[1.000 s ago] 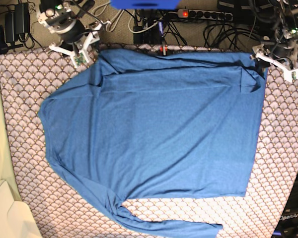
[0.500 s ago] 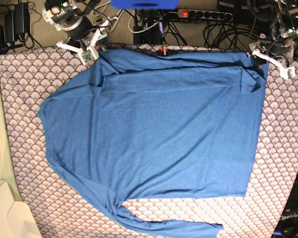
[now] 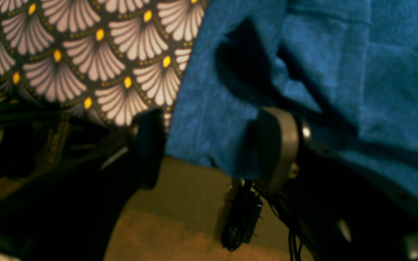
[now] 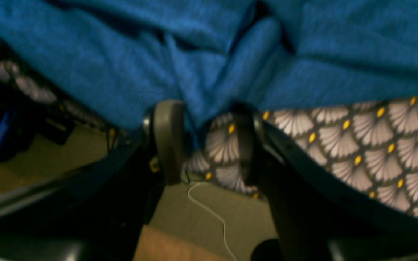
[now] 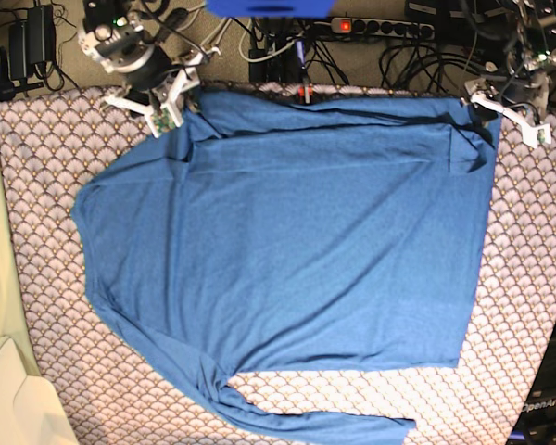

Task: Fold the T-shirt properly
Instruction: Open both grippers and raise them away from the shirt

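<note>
The blue T-shirt [image 5: 296, 250] lies spread flat on the scallop-patterned cloth [image 5: 528, 278], with one long sleeve folded along the near edge. My right gripper [image 5: 162, 107] is at the shirt's far left corner. Its wrist view shows the right gripper [image 4: 209, 141] open, with a fold of the T-shirt [image 4: 201, 72] dipping between the fingers [image 4: 167, 141]. My left gripper [image 5: 505, 113] is at the far right corner. That left gripper [image 3: 212, 145] is open too, and the hem of the T-shirt [image 3: 209, 119] hangs between the fingers [image 3: 278, 145].
A power strip and tangled cables [image 5: 380, 28] run behind the table's far edge. A cream-coloured object [image 5: 9, 399] sits at the near left corner. Below the table edge a black adapter [image 3: 240, 217] lies on the floor.
The arm on the base view's left has shifted slightly at the shirt's far left corner. The other arm shifted slightly a second ago, then held still.
</note>
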Motion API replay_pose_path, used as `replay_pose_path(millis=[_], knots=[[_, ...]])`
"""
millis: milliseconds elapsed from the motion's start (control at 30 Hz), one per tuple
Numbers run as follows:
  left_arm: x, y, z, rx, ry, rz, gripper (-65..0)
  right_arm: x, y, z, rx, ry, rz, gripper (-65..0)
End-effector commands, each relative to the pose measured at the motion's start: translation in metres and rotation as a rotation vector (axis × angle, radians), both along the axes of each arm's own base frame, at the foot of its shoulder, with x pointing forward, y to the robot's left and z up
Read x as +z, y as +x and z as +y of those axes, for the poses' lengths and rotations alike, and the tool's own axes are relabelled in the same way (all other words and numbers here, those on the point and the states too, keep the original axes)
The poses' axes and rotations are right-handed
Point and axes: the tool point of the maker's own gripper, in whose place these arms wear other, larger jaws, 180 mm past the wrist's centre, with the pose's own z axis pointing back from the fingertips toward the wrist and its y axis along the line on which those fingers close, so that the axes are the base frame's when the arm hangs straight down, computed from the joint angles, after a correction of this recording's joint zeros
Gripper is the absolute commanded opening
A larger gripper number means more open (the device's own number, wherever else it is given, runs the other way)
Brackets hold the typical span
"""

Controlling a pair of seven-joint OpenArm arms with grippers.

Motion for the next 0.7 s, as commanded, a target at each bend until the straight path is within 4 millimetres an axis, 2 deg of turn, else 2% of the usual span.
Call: replay_pose_path(millis=[0,200,267,467,667], knots=[[0.009,0.006,0.006,-0.003,0.017,-0.031,-26.1,0.003,0.003,0.001,0.001,0.008,-0.02,-39.9],[0.009,0.007,0.006,-0.003,0.018,-0.035,-26.1,-0.015,0.0,-0.002,-0.007,0.002,0.023,-41.4],[0.011,0.013,0.005,-0.004,0.018,-0.046,-26.1,-0.018,-0.001,-0.003,-0.008,0.001,0.03,-45.9],[0.008,0.012,0.0,0.006,0.003,-0.046,-26.1,-0.019,-0.002,-0.003,-0.008,0.0,0.035,-64.3],[0.005,0.009,-0.003,0.011,-0.005,-0.04,-26.2,-0.019,-0.002,-0.003,-0.008,0.0,0.035,-65.0]])
